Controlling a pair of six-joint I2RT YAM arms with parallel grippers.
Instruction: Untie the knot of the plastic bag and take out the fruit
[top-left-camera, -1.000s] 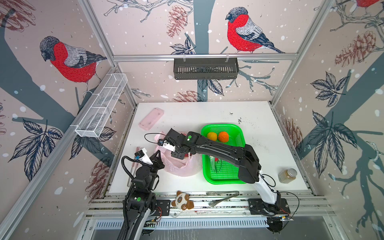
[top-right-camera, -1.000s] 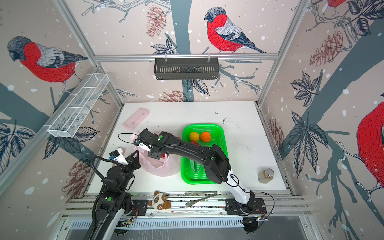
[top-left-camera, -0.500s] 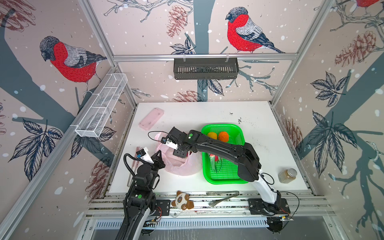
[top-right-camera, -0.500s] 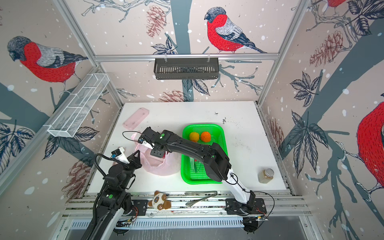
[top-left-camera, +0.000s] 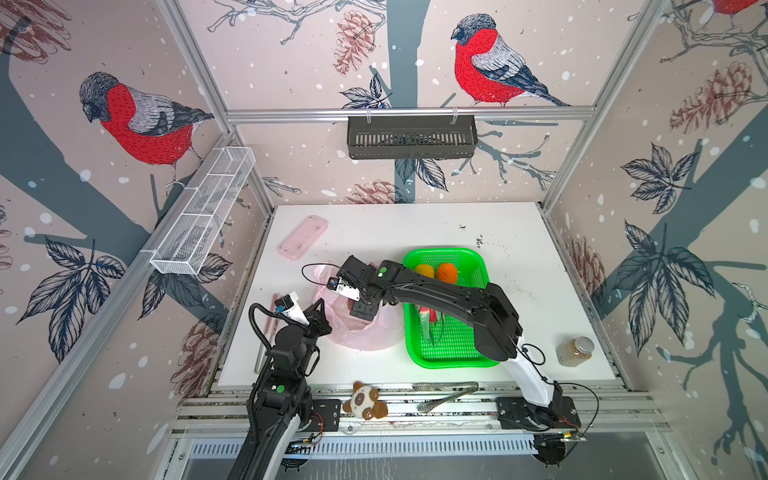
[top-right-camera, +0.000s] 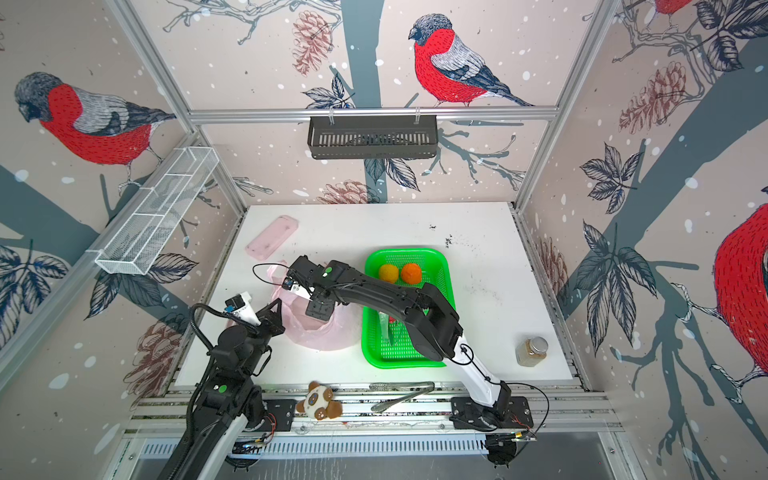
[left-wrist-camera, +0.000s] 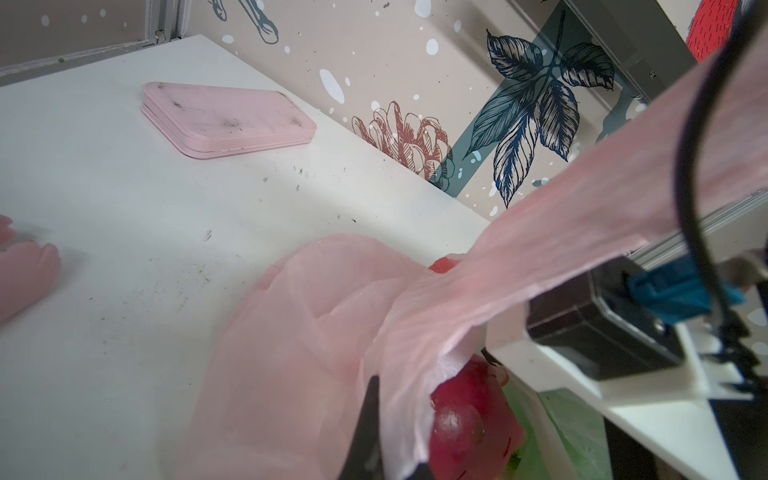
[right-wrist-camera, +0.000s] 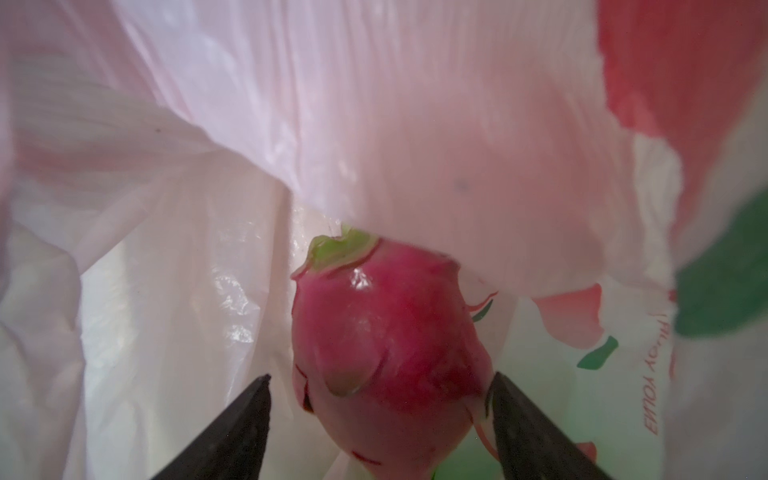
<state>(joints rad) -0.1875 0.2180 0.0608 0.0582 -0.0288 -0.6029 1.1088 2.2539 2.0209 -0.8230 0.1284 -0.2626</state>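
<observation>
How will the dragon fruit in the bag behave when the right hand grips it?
The dragon fruit looks glossy, probably slippery. Its rounded, tapering body might squirt from the right hand. The plastic bag draped over it may drag.

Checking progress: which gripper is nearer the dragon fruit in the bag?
Right. The right gripper straddles the dragon fruit, jaws open; the left gripper pinches the plastic bag beside it.
</observation>
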